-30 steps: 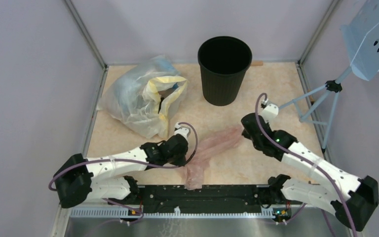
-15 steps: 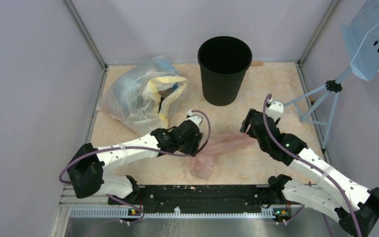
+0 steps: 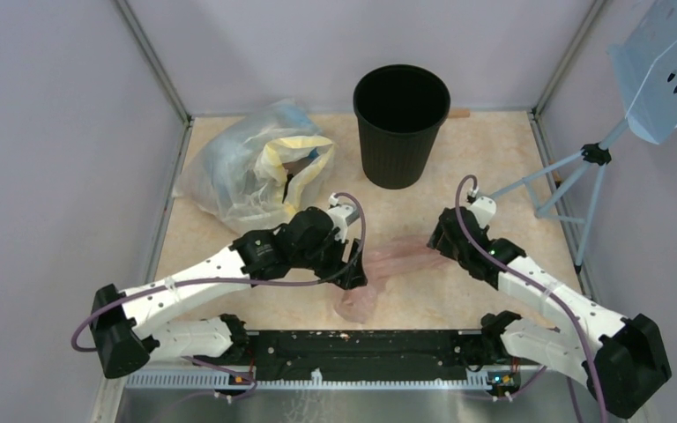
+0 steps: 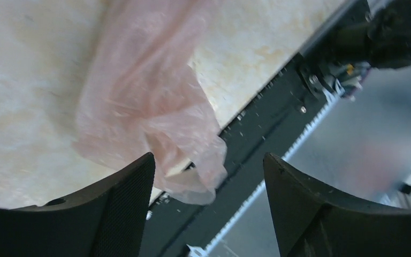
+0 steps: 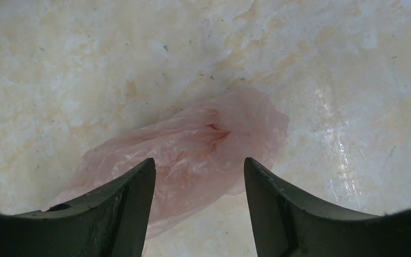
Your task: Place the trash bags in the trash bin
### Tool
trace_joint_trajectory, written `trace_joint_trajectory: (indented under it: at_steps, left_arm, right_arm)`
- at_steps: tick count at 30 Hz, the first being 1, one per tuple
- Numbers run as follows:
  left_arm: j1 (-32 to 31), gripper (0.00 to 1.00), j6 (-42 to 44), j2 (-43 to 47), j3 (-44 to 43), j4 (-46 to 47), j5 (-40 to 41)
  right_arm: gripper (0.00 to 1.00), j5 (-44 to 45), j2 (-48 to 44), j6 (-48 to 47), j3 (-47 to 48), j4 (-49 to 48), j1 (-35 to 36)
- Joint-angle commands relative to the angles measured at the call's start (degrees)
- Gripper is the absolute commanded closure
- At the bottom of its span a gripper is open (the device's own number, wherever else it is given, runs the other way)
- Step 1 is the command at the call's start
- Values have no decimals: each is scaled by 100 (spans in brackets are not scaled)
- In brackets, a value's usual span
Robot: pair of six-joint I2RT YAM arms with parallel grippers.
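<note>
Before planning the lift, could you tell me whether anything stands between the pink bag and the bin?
Nothing visible: bare table lies between the pink bag and the bin; the clear bag sits off left.

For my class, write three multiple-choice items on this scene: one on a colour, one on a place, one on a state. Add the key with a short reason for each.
1. What colour is the trash bin?
A. black
B. blue
C. white

2. Where does the pink bag lie?
A. inside the trash bin
B. draped over the bin's rim
C. on the table, between the left gripper and the right gripper

3. How does the left gripper stand?
A. shut on the bag
B. open above the bag
C. shut and empty

Key: A, its ribbed wall is black; C, the bag lies flat on the table; B, its wrist view shows the fingers apart, with the bag beyond them.
</note>
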State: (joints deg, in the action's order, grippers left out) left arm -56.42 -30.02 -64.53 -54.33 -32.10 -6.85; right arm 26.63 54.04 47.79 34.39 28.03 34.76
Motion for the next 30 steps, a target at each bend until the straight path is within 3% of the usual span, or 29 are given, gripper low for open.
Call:
trace_joint_trajectory:
  at_steps: [1,4,9,15,22,24,26,27,28,30]
  left_arm:
    - [-337,20,-645,-29,294,217,-1111]
    - [-1039,11,-849,-213,38,-214,-173]
    - [-1773,3,-801,-1250,-858,-1225,1306]
    - [-2116,1,-766,-2245,-1547,-1680,2197]
    - [-2118,5,-1035,-3173,-1444,-2018,3003]
    - [-2114,19,-1229,-3370,-1391,-2278,3353]
    - [-2115,41,-1189,-3343,-1236,-2250,3415]
    - [-2112,55,-1091,-3231,-1129,-2128,3297]
    - [-2114,68,-951,-3078,-1008,-1929,3144]
    - [-2105,84,-741,-2715,-739,-1619,2912]
  right_arm:
    - [39,-79,282,295,-22,-249,-237]
    - [38,-71,458,372,-73,-293,-280]
    - [38,-331,659,428,-231,-591,-320]
    - [38,-559,798,469,-348,-808,-406]
    - [39,-688,909,371,-501,-1053,-506]
    - [42,-704,960,292,-524,-1139,-579]
    - [51,-797,1017,191,-502,-1197,-690]
    - [61,-838,1020,157,-485,-1215,-752]
    - [79,-883,1016,117,-460,-1227,-817]
    - [100,-922,975,44,-343,-1176,-995]
